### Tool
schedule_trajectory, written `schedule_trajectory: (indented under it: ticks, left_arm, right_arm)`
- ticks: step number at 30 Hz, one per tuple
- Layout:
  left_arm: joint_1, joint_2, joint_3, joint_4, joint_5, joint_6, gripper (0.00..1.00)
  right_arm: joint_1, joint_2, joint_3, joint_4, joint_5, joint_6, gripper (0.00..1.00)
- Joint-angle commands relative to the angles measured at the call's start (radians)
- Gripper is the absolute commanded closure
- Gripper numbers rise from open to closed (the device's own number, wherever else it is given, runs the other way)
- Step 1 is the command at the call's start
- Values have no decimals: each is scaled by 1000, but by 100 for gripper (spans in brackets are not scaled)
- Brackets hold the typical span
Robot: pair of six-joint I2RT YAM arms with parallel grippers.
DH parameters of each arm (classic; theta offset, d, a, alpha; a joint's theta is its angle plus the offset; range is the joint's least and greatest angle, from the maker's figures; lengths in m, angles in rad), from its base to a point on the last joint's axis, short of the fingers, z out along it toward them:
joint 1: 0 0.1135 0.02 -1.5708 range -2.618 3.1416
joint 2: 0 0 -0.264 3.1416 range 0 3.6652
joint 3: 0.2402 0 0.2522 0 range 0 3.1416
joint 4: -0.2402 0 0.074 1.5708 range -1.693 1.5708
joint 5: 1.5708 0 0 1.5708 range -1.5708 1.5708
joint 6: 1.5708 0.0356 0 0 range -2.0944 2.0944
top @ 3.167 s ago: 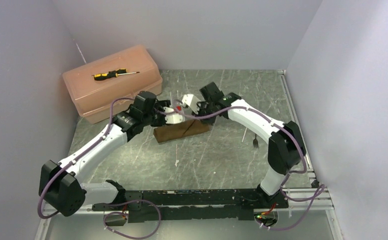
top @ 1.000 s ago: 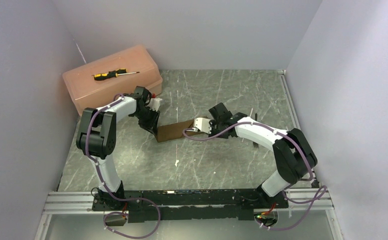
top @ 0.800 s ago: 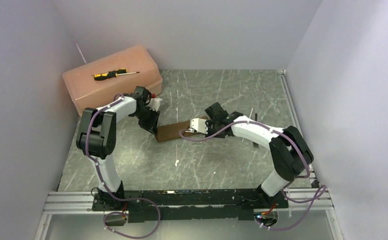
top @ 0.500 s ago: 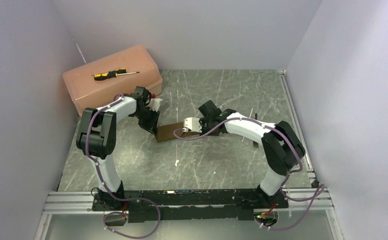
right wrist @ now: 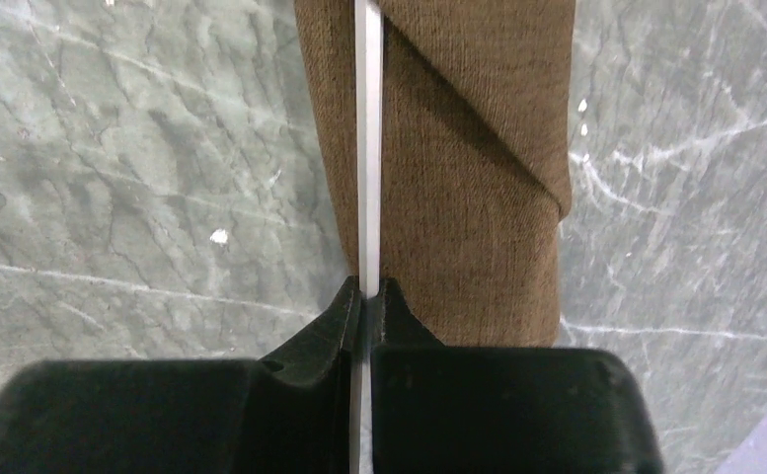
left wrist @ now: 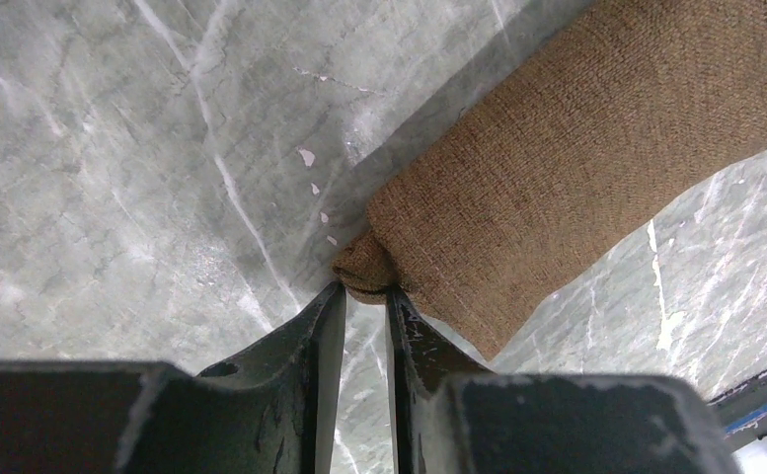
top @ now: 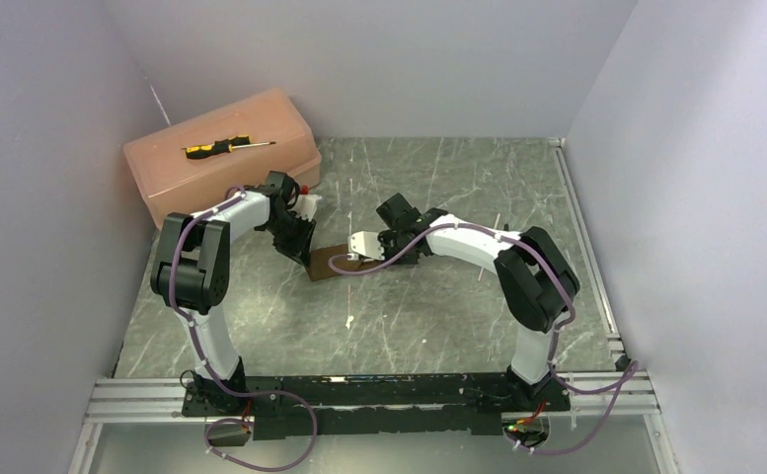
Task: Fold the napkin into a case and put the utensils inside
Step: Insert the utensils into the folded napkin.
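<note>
**Utensil going into the case**

Grey marbled tabletop [top: 428, 306] is carrying one folded brown case [top: 328, 263] at centre frame. Left gripper [left wrist: 364, 296] is pinching the case's corner, jaws nearly closed. Right gripper [right wrist: 367, 288], clamped on one thin silvery utensil [right wrist: 368, 148], has travelled leftward over the case, so insertion looks underway. One pink box [top: 221, 163] and one screwdriver [top: 227, 147] are sitting upper left.

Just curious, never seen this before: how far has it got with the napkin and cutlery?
The napkin already looks folded into a narrow case. In hand: the left gripper pinches one corner of it, while the right gripper, jaws shut on a thin silvery utensil, lays it along the fold. How far in it is, I can't tell. Other utensils aren't clearly visible.
</note>
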Motion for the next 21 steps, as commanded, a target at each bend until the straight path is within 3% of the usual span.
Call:
schedule_trajectory:
  ticks: [1,21]
  left_arm:
    - [-5,2,3,10,-1,25,74]
    - [-9,-6,4,4,18,26,76]
  right_arm:
    - [13,31,74,-44,-58,-36,100]
    - [22,128,194,-90,-123,-49,100]
